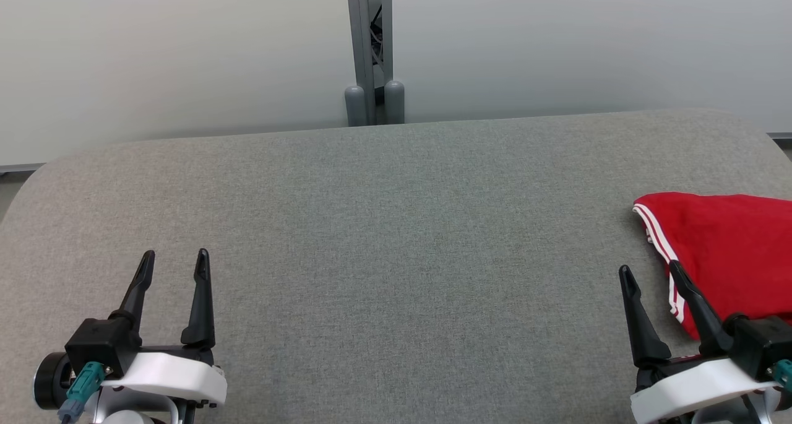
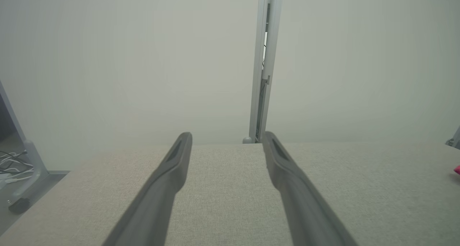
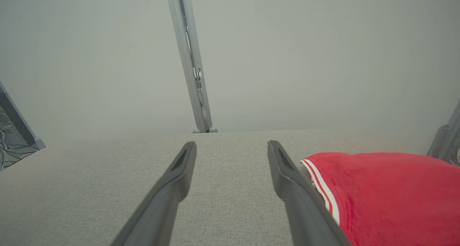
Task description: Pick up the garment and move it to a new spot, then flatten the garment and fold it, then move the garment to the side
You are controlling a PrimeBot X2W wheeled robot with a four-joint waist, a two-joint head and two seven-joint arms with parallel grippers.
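The garment (image 1: pixel 730 244) is a red bundle with white-and-red striped trim along its left edge, lying on the grey fabric table (image 1: pixel 383 226) at the far right and cut off by the frame edge. No numerals are visible on it. My right gripper (image 1: pixel 649 267) is open at the lower right, its right finger overlapping the garment's trimmed edge in the head view. In the right wrist view the garment (image 3: pixel 388 188) lies just right of the open right gripper (image 3: pixel 231 143). My left gripper (image 1: pixel 175 254) is open at the lower left, far from the cloth, with bare table ahead of it (image 2: pixel 227 134).
A grey metal post (image 1: pixel 371 52) stands behind the table's far edge, between pale wall panels. The table has rounded corners. Cables (image 2: pixel 10 163) lie on the floor beyond its left end. A red sliver (image 2: pixel 457 170) shows at the right edge of the left wrist view.
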